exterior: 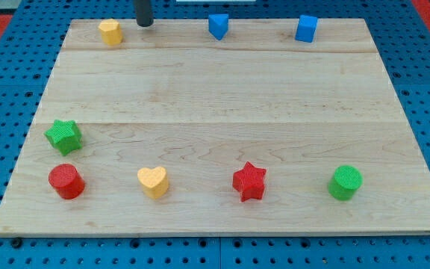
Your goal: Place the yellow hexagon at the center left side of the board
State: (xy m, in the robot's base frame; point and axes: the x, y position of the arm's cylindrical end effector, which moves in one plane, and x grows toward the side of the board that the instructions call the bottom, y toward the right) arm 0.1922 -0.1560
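The yellow hexagon [110,32] sits at the desk's [215,97] top left corner, my tip [145,25] just to its right — apart, not touching. The tool is a plain rod with nothing to spread or pinch. I'd circle above the block, then push down the view, stopping short of the green star [64,136]. Smooth pale wood — the faceted block should slide easily.

The rod [145,12] runs off the view's top edge (only its lower stretch shows). The blue block [217,25] beside it is a triangular prism.
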